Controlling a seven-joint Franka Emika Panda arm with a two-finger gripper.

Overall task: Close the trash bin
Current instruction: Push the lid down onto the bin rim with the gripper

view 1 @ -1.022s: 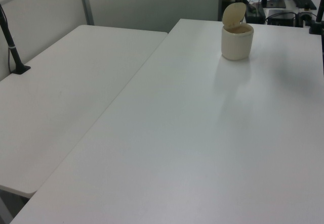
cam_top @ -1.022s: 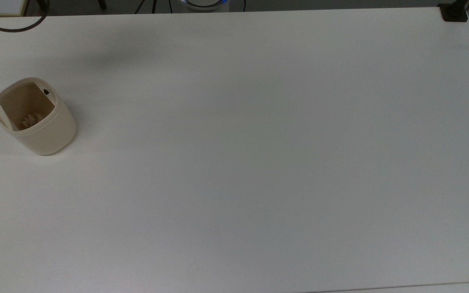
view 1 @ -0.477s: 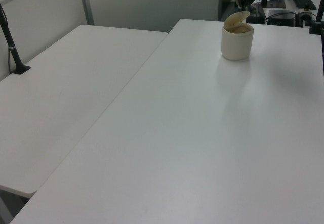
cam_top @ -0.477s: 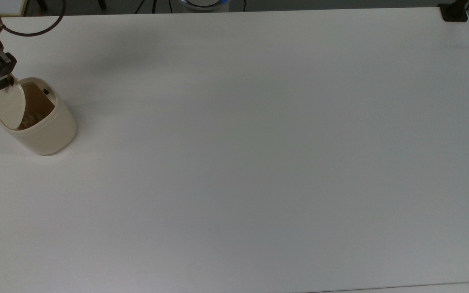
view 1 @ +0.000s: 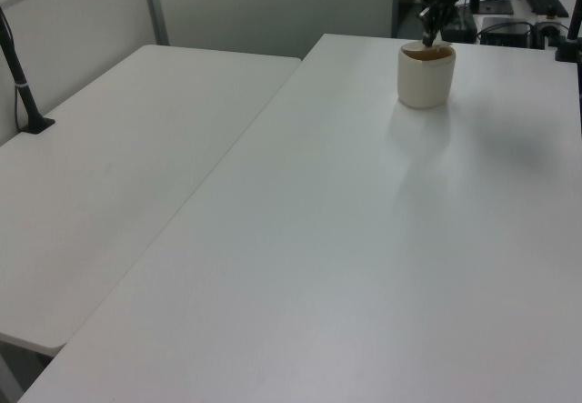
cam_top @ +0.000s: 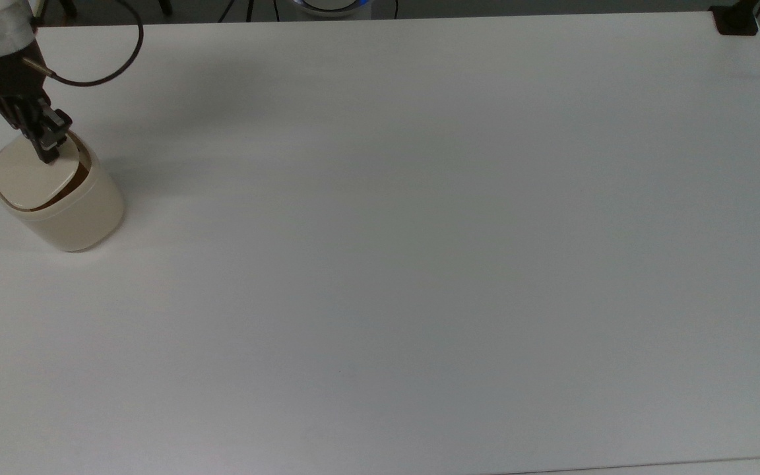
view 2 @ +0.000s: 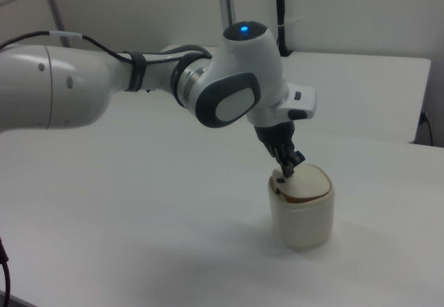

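Observation:
The cream-beige trash bin [cam_top: 70,211] stands upright near the top view's left edge. Its flat lid [cam_top: 30,175] is tipped down almost level on the rim. A thin dark gap remains along the lid's edge on the top view's right. My gripper [cam_top: 47,150] is shut, and its tips rest on the lid's far edge. In the right view the gripper [view 2: 288,168] presses down on the lid [view 2: 309,182] of the bin [view 2: 302,220]. The left view has the bin [view 1: 426,80] at the far end of the table, with the gripper [view 1: 427,35] just above it.
The white table [cam_top: 419,264] stretches wide to the top view's right of the bin. A black clamp [cam_top: 736,21] sits at its far right corner. In the left view, a second table [view 1: 118,166] adjoins on the left with a black post [view 1: 23,85].
My gripper came in from the top view's left edge and moved right over the bin. The lid swung from upright down to almost flat on the rim.

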